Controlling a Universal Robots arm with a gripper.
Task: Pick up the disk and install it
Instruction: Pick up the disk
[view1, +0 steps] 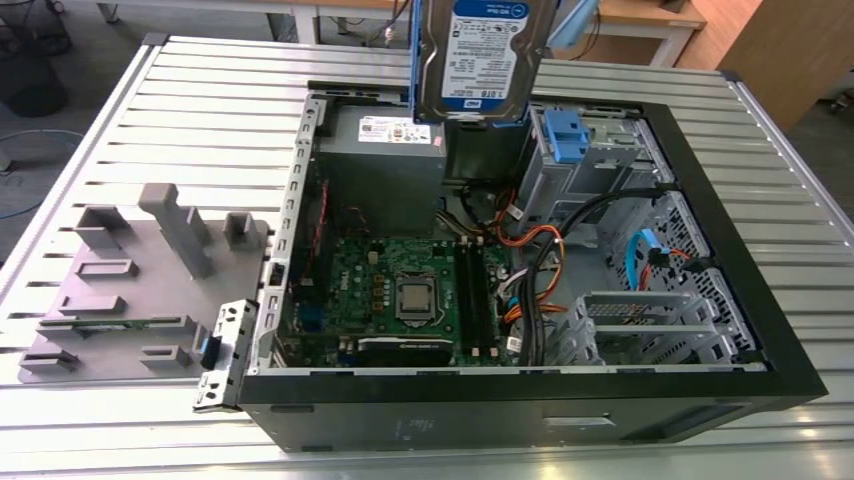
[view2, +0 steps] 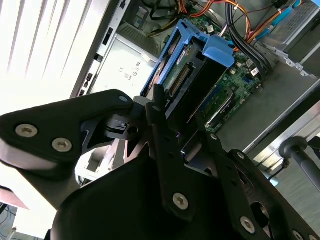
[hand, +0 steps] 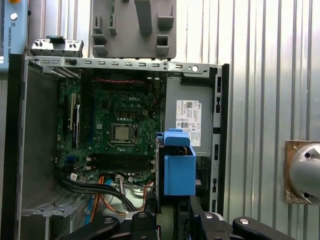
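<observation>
Exterior view: flat silver disk (view1: 487, 50), white-and-blue label, blue plastic edging, upright in the air over the far end of an open black tower case (view1: 534, 415) lying on its side. Inside: green motherboard (view1: 407, 290), grey power-supply box (view1: 387, 165), cable bundles, metal cage with blue clip (view1: 567, 135). Beneath, ribbed metal worktop (view1: 200, 110); grey block fixture (view1: 134, 290) toward the exterior view's left.

Second wrist view: black claw (view2: 162, 100) clamped on the disk's (view2: 197, 75) near end; green circuit board on one face.

First wrist view: disk (hand: 179, 170) end-on beyond the claw (hand: 172, 217), above the case's interior beside the power-supply box.
</observation>
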